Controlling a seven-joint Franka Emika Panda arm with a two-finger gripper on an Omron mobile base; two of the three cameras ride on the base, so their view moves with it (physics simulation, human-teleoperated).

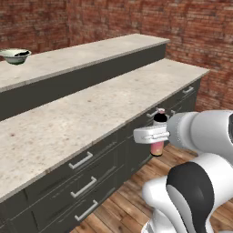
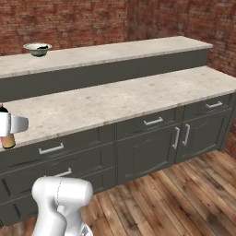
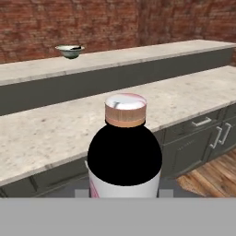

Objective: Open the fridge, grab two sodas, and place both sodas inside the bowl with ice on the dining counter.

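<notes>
I've got the gripper [image 1: 157, 135] clamped on the soda bottle [image 3: 124, 156] (black neck, pink base), held upright in front of the lower drawers. The bowl [image 3: 69, 50] sits at eleven o'clock, well apart, on the dining counter [image 2: 138, 48] upper tier.

A brick wall [image 2: 115, 23] rose behind dark grey cabinets [image 2: 152, 147] with silver handles [image 2: 153, 121], above a wood floor [image 2: 184, 198].
</notes>
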